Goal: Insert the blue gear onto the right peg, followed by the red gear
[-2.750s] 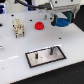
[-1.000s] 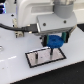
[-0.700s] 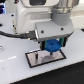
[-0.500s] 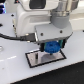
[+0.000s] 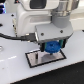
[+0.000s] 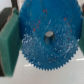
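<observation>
The blue gear (image 5: 51, 48) is held flat between the fingers of my gripper (image 5: 51, 47), just above the grey, black-bordered plate (image 5: 35, 58). In the wrist view the blue gear (image 6: 46, 39) fills most of the picture, and the green finger pads (image 6: 9, 44) press on its toothed rim from both sides. A dark round tip, the right peg (image 6: 49, 36), shows inside the gear's centre hole. I cannot tell how far the gear is down on it. The red gear is out of view, behind the arm.
The arm's white body (image 5: 37, 15) blocks the back of the white table (image 5: 15, 70). A dark cable (image 5: 15, 37) runs along the exterior view's left. The plate's right pin is hidden in that view by the gear and gripper.
Since 2.8 s ago the arm has come over the plate with the blue gear. Over the last second the gear has stayed at about the same height above the plate.
</observation>
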